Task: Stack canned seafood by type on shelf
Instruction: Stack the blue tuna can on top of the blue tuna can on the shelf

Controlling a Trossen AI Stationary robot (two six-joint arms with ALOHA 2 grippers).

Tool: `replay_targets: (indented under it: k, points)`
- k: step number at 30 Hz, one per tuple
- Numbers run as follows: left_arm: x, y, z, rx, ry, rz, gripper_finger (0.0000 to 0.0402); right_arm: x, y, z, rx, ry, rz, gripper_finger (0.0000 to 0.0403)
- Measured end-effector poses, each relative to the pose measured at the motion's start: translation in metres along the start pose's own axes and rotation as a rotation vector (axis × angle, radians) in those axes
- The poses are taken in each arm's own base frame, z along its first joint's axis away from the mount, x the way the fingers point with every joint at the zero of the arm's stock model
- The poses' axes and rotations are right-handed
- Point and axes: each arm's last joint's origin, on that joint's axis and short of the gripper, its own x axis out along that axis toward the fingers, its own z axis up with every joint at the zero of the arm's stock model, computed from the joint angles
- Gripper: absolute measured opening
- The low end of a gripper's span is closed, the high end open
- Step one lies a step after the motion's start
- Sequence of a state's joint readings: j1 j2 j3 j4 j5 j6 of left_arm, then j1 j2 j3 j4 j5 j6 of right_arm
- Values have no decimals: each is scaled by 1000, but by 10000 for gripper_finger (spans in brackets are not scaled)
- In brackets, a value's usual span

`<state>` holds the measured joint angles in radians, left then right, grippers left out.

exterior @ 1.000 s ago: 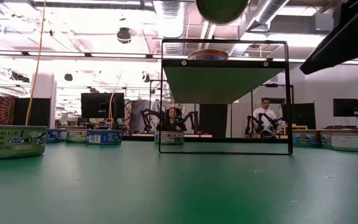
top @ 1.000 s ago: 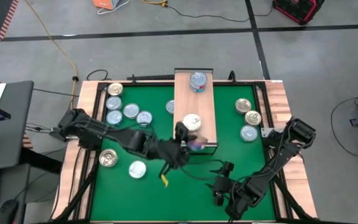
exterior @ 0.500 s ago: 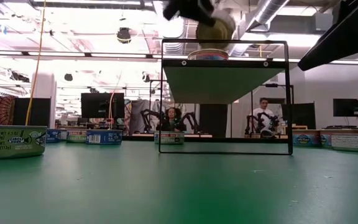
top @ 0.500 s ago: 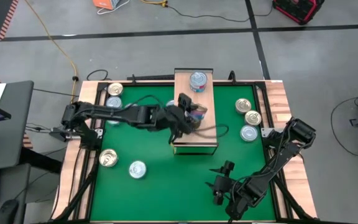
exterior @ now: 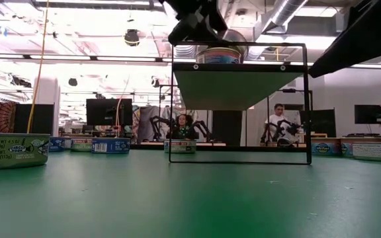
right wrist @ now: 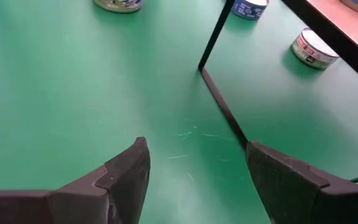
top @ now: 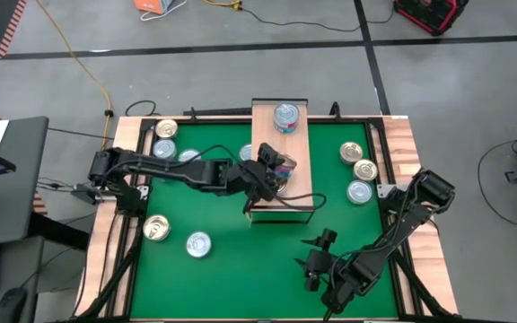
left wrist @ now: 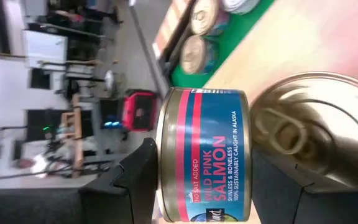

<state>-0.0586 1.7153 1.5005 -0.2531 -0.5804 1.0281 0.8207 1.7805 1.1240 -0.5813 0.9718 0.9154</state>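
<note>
The left gripper, pinching a pink salmon can, has carried it from off the shelf edge up over the plank, just above the gold-top can, ready to set down, while the right gripper waits spread near the mat's front.
</note>
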Motion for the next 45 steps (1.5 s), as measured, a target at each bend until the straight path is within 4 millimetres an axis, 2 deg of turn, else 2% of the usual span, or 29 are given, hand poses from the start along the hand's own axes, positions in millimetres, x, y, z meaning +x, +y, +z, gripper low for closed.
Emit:
replay_targets:
  k: [6,11,16,21,27,32,37,45]
  points:
    - [0,8,1,-2,9,78,198,1,-1,0,-1,3,-6,292]
    - [-3,7,6,15,-4,86,198,1,-1,0,11,4,-6,292]
    - [-25,4,21,36,-28,109,198,0,-1,0,13,7,-3,292]
    - [-44,-14,37,91,-57,54,199,0,-1,0,9,9,-6,292]
    - [-50,-21,40,87,-27,46,198,1,-1,0,15,7,-4,292]
    - [-44,-28,38,107,-10,108,198,1,-1,0,26,6,-2,292]
    - [-38,-46,36,156,1,179,198,1,-1,0,24,6,-3,292]
    - [-46,-72,31,182,8,377,198,1,-1,0,22,7,-4,292]
